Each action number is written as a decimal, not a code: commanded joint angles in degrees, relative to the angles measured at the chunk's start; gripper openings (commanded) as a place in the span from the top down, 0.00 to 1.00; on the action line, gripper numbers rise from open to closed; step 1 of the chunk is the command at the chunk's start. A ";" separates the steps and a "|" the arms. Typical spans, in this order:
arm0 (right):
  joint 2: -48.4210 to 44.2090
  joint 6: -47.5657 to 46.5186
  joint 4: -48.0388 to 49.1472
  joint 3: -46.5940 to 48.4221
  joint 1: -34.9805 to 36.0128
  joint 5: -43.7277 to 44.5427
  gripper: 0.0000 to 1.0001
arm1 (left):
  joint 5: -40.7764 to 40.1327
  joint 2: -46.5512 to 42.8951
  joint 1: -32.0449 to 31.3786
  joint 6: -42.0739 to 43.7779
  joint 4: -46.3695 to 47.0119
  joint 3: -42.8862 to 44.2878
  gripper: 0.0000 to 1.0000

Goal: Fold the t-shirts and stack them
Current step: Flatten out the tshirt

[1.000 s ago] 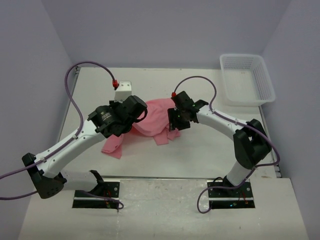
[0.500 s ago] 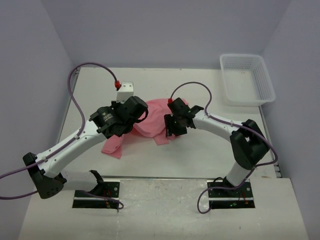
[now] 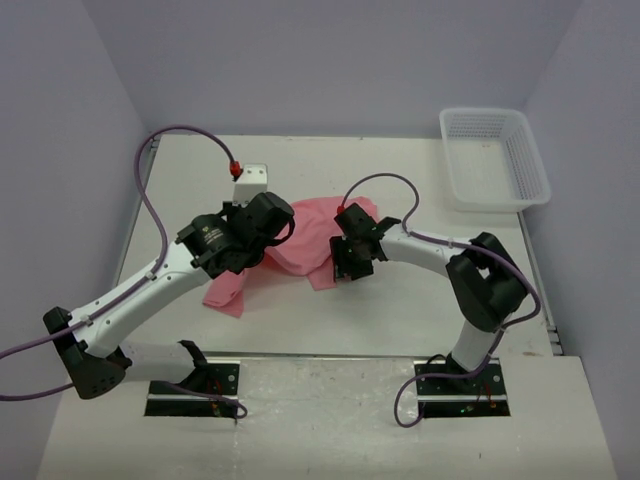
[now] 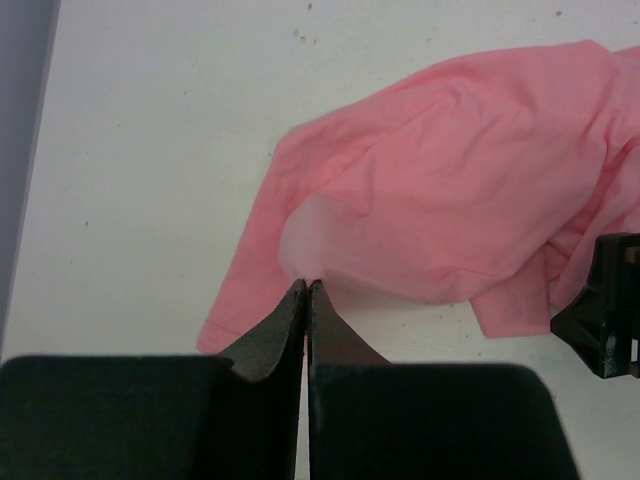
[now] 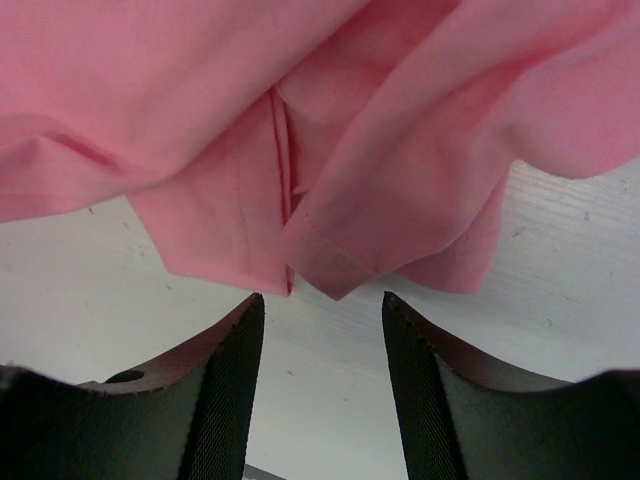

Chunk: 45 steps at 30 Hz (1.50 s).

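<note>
When I looked down from the top camera, the pink t-shirt [image 3: 305,235] lay bunched up in a heap near the middle of the table [image 3: 420,310], between my two arms. One floppy part stuck out toward the near left side. The left gripper [image 4: 305,290] had its two fingers pressed tight together, and they were pinching a little bump of the shirt's cloth right at their tips. That bump looked pale and blurry in the left wrist camera. The right gripper [image 5: 322,300] had its fingers spread wide apart. It sat low at the shirt's near right edge, and a folded corner of pink cloth with a seam pointed down at the gap between its fingers. The white basket [image 3: 494,204] sat at the far right corner of the table, well apart from the shirt.
</note>
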 commanded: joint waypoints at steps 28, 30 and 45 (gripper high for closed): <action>4.39 2.88 -0.05 5.55 0.23 2.03 0.80 | 0.53 -5.61 2.43 4.59 4.75 -4.56 1.00; 3.87 3.14 -0.93 5.64 0.40 2.56 0.86 | 0.88 -5.61 2.51 4.94 5.01 -5.09 1.00; -5.89 2.54 -12.26 10.54 1.63 16.17 1.00 | 3.52 -4.46 2.95 7.14 9.05 -5.97 1.00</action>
